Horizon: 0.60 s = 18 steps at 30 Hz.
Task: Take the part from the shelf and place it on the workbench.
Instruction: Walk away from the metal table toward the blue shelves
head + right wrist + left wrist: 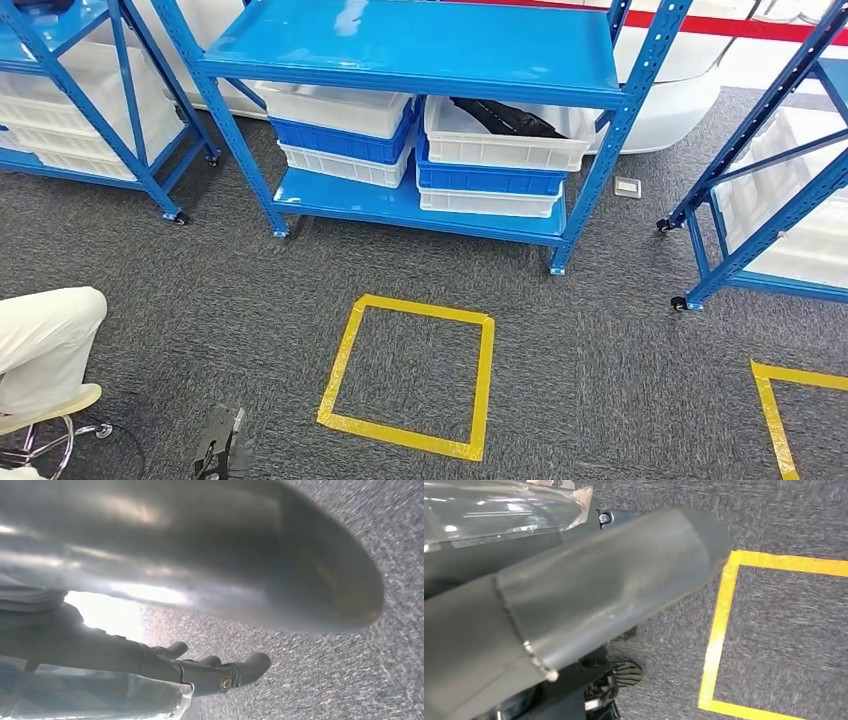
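Since part lies dark and long in white bin on shelf, looks stiff, light; grab middle. Left robot hand: cannot tell. Right robot hand fingers apart, holds nothing.

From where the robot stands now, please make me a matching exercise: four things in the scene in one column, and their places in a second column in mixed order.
Things:
1. black part
2. yellow tape square
3. blue crate
4. person's leg

Places:
A. on the carpet before the shelf
B. between two white crates, left stack
C. at the left edge of the head view
D. in the top white crate, right stack

Pairs: 1-D, 2-A, 3-B, 4-C
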Each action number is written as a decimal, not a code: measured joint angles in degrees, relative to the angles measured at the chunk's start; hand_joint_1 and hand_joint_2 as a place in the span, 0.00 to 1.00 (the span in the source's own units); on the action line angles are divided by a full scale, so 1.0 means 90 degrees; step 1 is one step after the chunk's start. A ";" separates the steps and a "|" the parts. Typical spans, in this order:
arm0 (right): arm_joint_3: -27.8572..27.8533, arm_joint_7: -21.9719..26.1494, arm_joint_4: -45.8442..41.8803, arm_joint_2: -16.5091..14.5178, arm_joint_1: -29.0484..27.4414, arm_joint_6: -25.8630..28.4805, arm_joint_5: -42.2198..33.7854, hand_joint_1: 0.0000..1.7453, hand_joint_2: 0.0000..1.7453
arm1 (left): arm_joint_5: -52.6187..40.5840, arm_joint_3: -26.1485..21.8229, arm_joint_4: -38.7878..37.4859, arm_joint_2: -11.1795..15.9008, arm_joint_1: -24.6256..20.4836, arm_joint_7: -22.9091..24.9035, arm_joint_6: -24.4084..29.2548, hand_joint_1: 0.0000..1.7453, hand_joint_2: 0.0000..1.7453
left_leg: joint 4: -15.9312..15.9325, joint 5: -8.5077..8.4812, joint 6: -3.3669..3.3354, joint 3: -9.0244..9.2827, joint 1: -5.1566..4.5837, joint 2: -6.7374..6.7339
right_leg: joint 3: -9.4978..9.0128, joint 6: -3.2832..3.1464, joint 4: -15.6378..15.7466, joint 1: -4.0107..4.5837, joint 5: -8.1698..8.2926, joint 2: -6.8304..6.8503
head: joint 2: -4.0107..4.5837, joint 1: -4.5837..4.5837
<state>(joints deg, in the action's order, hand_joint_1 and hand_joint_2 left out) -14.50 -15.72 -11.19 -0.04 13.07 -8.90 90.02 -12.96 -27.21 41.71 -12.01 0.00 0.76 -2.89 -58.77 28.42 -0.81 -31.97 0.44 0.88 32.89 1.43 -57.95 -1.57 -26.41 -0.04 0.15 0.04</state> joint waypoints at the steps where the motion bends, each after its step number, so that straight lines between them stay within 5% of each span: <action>1: 0.0002 0.0000 -0.0001 0.0001 0.0008 0.0000 0.0001 0.00 0.00 | 0.0007 -0.0002 -0.0010 0.0005 -0.0008 -0.0012 -0.0001 0.00 0.00 | -0.0249 0.0115 0.0034 -0.0112 0.0012 -0.0021 | -0.0037 -0.0044 0.0005 -0.0013 -0.0022 0.0001 | 0.0000 0.0005; 4: 0.0012 0.0001 -0.0001 0.0001 0.0023 0.0000 -0.0001 0.00 0.00 | 0.0032 -0.0012 -0.0057 0.0009 -0.0011 -0.0033 -0.0004 0.00 0.00 | -0.1486 0.0535 0.0104 -0.0821 0.0029 -0.0063 | -0.0125 -0.0146 0.0006 0.0008 -0.0102 0.0007 | 0.0000 0.0013; 5: 0.0016 0.0001 -0.0001 -0.0001 0.0023 0.0000 -0.0001 0.00 0.00 | 0.0038 -0.0020 -0.0076 0.0013 -0.0008 -0.0037 -0.0003 0.00 0.00 | -0.1723 0.0538 0.0103 -0.1016 0.0030 -0.0067 | -0.0155 -0.0162 0.0006 0.0017 -0.0128 0.0006 | 0.0000 0.0016; 9: 0.0020 0.0002 -0.0001 -0.0005 0.0022 0.0000 -0.0001 0.00 0.00 | 0.0044 -0.0034 -0.0105 0.0023 -0.0005 -0.0048 -0.0002 0.00 0.00 | -0.1751 0.0338 0.0080 -0.1169 0.0030 -0.0071 | -0.0212 -0.0171 0.0006 0.0029 -0.0173 -0.0001 | 0.0000 0.0018; 11: 0.0020 0.0002 -0.0001 -0.0005 0.0022 0.0000 -0.0001 0.00 0.00 | 0.0044 -0.0034 -0.0106 0.0024 -0.0005 -0.0049 -0.0002 0.00 0.00 | -0.1718 0.0311 0.0077 -0.1160 0.0029 -0.0071 | -0.0217 -0.0169 0.0006 0.0030 -0.0176 -0.0002 | 0.0000 0.0018; 13: 0.0021 0.0001 -0.0001 -0.0007 0.0023 -0.0001 -0.0001 0.00 0.00 | 0.0047 -0.0035 -0.0118 0.0032 -0.0012 -0.0056 -0.0002 0.00 0.00 | -0.1127 -0.0057 0.0012 -0.0934 0.0014 -0.0074 | -0.0271 -0.0156 0.0012 0.0034 -0.0222 -0.0005 | 0.0000 0.0015; 16: 0.0019 0.0005 0.0001 -0.0016 0.0035 -0.0004 -0.0036 0.00 0.00 | 0.0046 -0.0035 -0.0188 0.0062 -0.0082 -0.0093 -0.0005 0.00 0.00 | 0.0200 -0.0515 -0.0268 -0.0289 -0.0067 -0.0070 | -0.0431 0.0014 -0.0043 0.0072 -0.0325 0.0008 | 0.0001 0.0008; 18: 0.0018 0.0013 0.0002 -0.0018 0.0048 -0.0002 -0.0067 0.00 0.00 | 0.0042 -0.0033 -0.0249 0.0078 -0.0156 -0.0108 -0.0008 0.00 0.00 | 0.0361 -0.0461 -0.0380 -0.0079 -0.0075 -0.0050 | -0.0224 0.0055 -0.0536 0.0085 -0.0534 0.0012 | 0.0002 0.0004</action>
<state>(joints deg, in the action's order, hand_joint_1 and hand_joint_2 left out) -14.34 -15.60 -11.17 -0.20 13.50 -8.92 89.42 -12.58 -27.51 39.46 -11.31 -1.40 -0.21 -2.96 -55.51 24.27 -4.23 -32.67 -0.24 0.43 30.87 1.92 -62.77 -0.81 -31.22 0.07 0.17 0.07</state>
